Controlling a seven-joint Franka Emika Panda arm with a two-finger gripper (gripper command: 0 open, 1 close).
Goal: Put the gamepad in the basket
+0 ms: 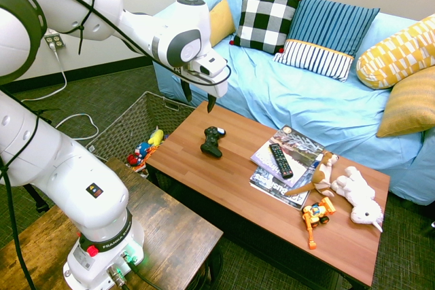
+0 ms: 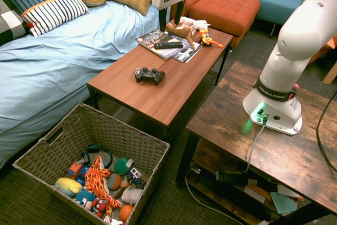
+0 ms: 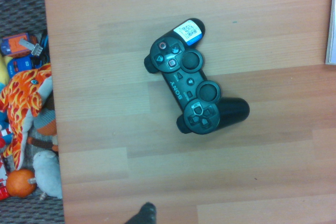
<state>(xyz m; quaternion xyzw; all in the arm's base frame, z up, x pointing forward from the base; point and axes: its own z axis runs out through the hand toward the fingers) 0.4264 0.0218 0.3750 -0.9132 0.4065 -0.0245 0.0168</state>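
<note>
Above the tabletop [image 1: 238,178], near its basket end, I have the claw [image 1: 198,102] hanging with fingers pointing down, spread apart, nothing between them. The arm [image 2: 308,27] reaches out from its base and bends down at the wrist. One gamepad [image 3: 191,82] lies on the wood below the claw, untouched, a sticker on one handle.

Counts, same surface: one black remote [image 1: 281,160], on magazines [image 1: 268,185], number uncertain because they overlap; one brown plush [image 1: 321,176]; one white plush [image 1: 357,198]; one orange toy vehicle [image 1: 315,216].

One basket [image 2: 152,154] stands on the floor by the tabletop's end. Inside: one yellow toy [image 2: 68,186], one flame-patterned toy [image 2: 97,182], one orange ball [image 2: 126,213], plus others overlapping too much for a sure count.

Sofa [image 1: 272,100]: five cushions [image 1: 265,20] visible.
</note>
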